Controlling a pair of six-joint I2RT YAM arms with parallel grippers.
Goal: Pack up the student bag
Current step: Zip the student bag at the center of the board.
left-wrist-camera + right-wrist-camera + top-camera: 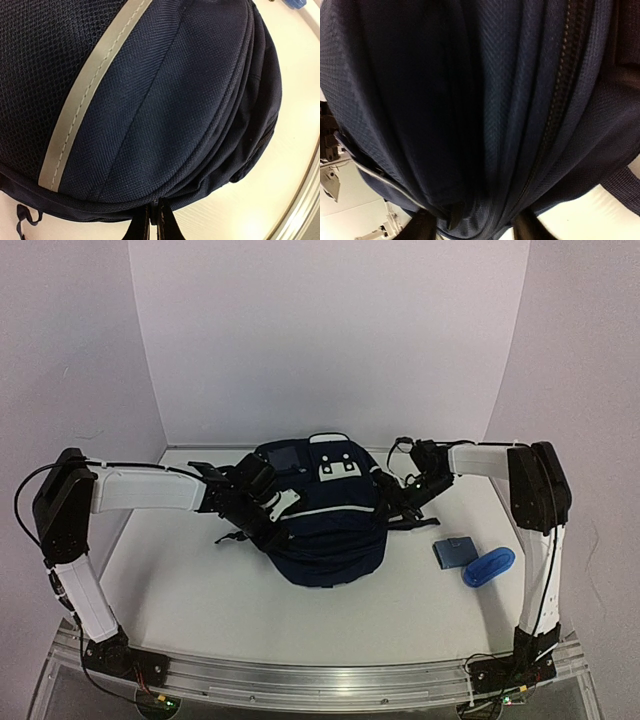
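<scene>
The student bag (pixel 325 525), navy with thin white stripes and a white patch (pixel 337 469), lies in the middle of the table between my arms. My left gripper (pixel 268 508) is at its left side. In the left wrist view the left gripper (pixel 155 216) is shut, pinching a thin edge at the seam of the bag (pixel 165 100) under a grey stripe (pixel 80 100). My right gripper (pixel 392 502) presses into the bag's right side. Its fingers (pixel 420 225) stand apart with a thick bunch of bag fabric (pixel 470 100) squeezed between them, beside a zipper (pixel 560 90).
A small blue pouch (pixel 455 552) and a bright blue oblong object (pixel 489 566) lie on the table to the right of the bag, near the right arm's upright link. White walls close in the table at the back and sides.
</scene>
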